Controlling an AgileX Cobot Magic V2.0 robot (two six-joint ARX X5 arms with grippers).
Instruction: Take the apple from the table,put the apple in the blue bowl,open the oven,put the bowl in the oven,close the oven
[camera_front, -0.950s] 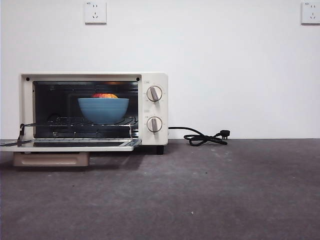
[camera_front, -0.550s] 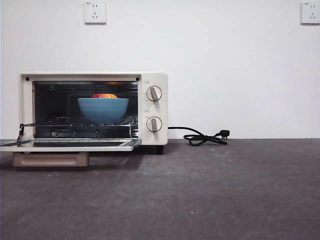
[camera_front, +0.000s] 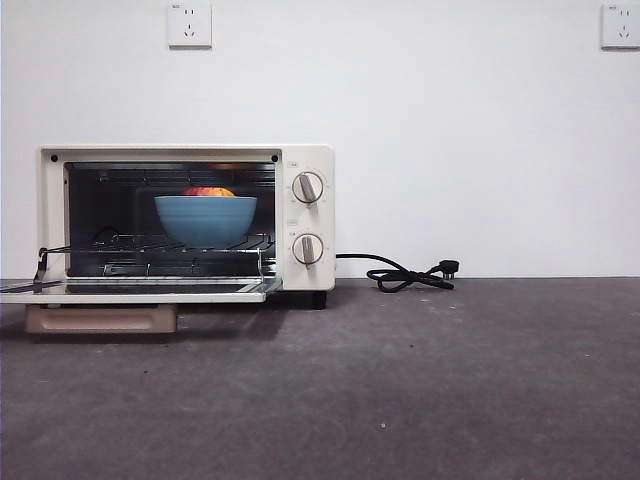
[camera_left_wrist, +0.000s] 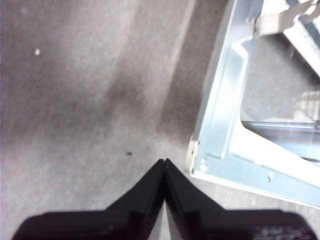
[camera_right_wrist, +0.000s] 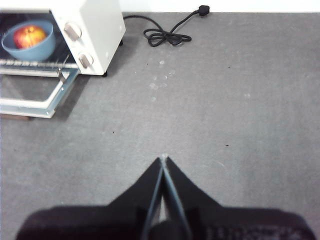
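Sitting on the wire rack (camera_front: 160, 243) inside the oven (camera_front: 186, 218), the blue bowl (camera_front: 205, 219) holds the apple (camera_front: 208, 191), whose red top shows just above the rim in the front view. The oven door (camera_front: 135, 290) is dropped flat and open over the table (camera_front: 400, 380), and the black cord (camera_front: 405, 274) lies coiled by the wall to the oven's right; no arm appears here.

From the left wrist, the left gripper (camera_left_wrist: 164, 161) has its jaws pressed together, holding nothing, above the table just beside a corner of the open door (camera_left_wrist: 225, 150).

From the right wrist, the right gripper (camera_right_wrist: 163, 159) is likewise closed and empty, well apart from the oven (camera_right_wrist: 95, 30), where the apple (camera_right_wrist: 30, 36) rests in the bowl (camera_right_wrist: 27, 41).
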